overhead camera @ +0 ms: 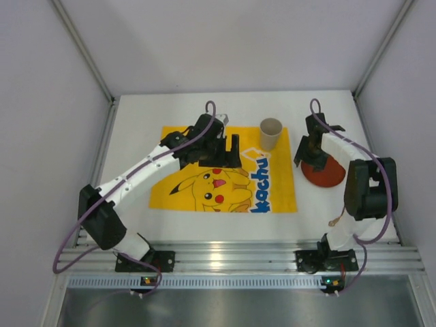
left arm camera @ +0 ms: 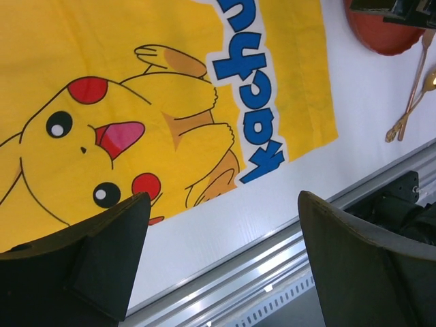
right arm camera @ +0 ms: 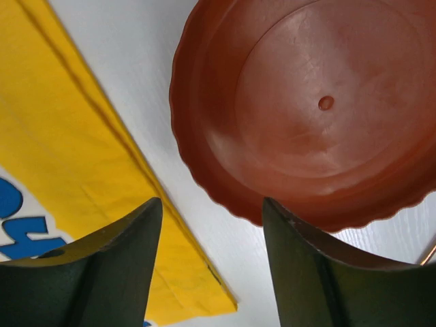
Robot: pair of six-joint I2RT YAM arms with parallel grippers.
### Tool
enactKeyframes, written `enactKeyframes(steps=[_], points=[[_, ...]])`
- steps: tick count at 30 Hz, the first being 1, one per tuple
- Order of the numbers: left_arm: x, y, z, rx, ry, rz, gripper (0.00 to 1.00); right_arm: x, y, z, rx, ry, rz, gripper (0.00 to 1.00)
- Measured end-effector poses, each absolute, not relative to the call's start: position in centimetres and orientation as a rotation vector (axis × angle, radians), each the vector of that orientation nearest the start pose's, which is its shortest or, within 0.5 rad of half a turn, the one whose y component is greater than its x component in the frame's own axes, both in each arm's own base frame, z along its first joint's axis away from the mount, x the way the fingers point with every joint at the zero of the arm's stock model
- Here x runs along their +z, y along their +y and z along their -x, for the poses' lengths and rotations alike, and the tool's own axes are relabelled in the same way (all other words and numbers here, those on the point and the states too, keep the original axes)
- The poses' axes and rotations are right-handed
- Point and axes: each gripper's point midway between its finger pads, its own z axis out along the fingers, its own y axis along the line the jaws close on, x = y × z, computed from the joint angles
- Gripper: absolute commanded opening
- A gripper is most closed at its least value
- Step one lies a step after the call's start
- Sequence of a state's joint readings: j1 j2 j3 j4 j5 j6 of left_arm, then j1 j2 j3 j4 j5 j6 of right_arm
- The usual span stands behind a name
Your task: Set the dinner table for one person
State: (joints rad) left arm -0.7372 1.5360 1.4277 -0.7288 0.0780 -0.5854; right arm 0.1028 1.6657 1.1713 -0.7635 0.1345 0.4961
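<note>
Well, far left first: the dinner table is the white top under everything, w/ the alu rail along its near edge by the arm bases. L gripper hangs over the yellow mat, fingers spread wide, nothing btwn them. In the top view the L arm covers the mat's far middle and part of the Pikachu print. Writing: blue "kachu" w/ white outline runs along the mat's right strip; in the left wrist view its last letter is cut by the top edge. A scrap of blue letter at the left edge of the right wrist view is too partial to read. Beige cup stands upright on the mat near its far right corner. R gripper is partly open and closing, fingers apart and empty, above the red plate's left rim and the bare strip beside the mat. Plate sits on the table right of the mat, not touching it; it's cut off in the right wrist view and partly hidden by the R arm from above. Gold-coloured cutlery lies on the plate's near side, approx fork plus spoon, ends cut off.
</note>
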Motion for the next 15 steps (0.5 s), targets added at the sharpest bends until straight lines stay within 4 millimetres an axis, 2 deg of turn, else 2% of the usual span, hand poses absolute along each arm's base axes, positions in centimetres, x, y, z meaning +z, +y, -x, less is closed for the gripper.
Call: enactKeyframes(steps=[4,7,9,10,12,15], points=[[19.9,-27.9,-27.2,-0.622,2.531,-0.186,0.94,3.9,2.8,-33.8,-0.098,2.775,-0.563,0.41],[19.8,-26.5,-27.1,-0.589,2.544,-0.152,0.94,2.1,2.6,-33.7,-0.137,2.815,-0.55,0.34],[19.9,-25.7,-27.1,-0.577,2.543,-0.128,0.94,2.1,2.6,-34.3,-0.145,2.805,-0.535,0.22],[20.1,-25.3,-27.1,-0.573,2.541,-0.118,0.94,2.0,2.6,-34.6,-0.149,2.797,-0.526,0.12],[20.4,-24.7,-27.2,-0.569,2.536,-0.102,0.94,2.1,2.4,-35.0,-0.18,2.783,-0.501,0.02],[20.6,-24.2,-27.3,-0.563,2.534,-0.089,0.94,2.3,2.1,-35.1,-0.212,2.773,-0.488,0.0]])
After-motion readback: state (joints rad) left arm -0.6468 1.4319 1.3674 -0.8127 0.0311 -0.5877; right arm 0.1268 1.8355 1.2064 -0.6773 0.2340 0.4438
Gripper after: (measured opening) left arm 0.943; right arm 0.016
